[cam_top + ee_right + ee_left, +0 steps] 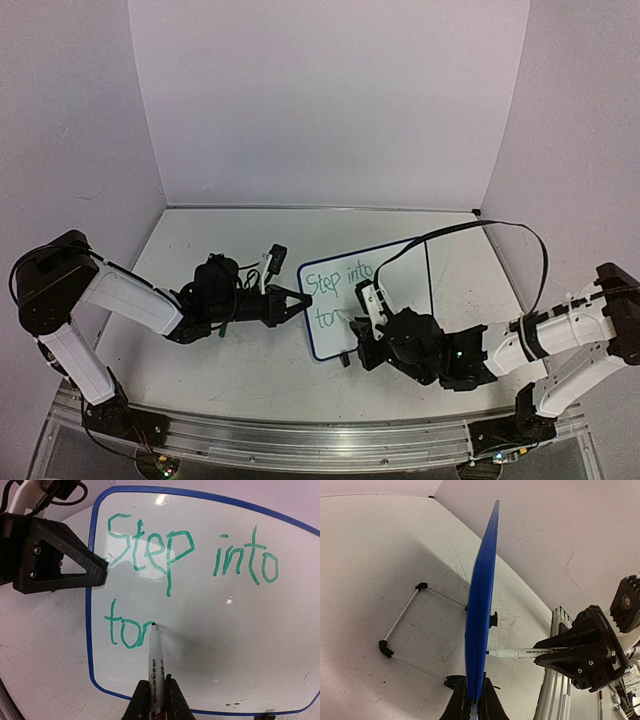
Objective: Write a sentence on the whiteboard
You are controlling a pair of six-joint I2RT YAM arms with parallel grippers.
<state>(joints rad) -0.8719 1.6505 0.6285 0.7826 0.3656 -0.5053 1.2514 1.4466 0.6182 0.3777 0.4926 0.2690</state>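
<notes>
1. the whiteboard (372,300) stands on the white table (200,250). a wire stand (400,620) with black end caps runs out from its back, and a small black foot (493,619) juts out at its front.
2. a black cable (500,226) arches above the whiteboard's right end, and an aluminium rail (300,437) runs along the table edge on its near side.
3. part of the whiteboard's lower edge is hidden in the top view by the right gripper (155,700).
4. the left arm is stretched low towards the whiteboard's left edge. there the left gripper (472,702) is clamped tight on the blue rim, one finger on each face.
5. the right arm is bent in from the whiteboard's near right. its gripper is closed on the barrel of a marker (153,660), whose tip is pressed against the writing face.
6. the sentence (190,555) is written in green on the whiteboard's front. "step into" is read on the upper line and "tor" on the lower, with the marker tip at the last letter.
7. the print on the marker barrel is too small to be read.
</notes>
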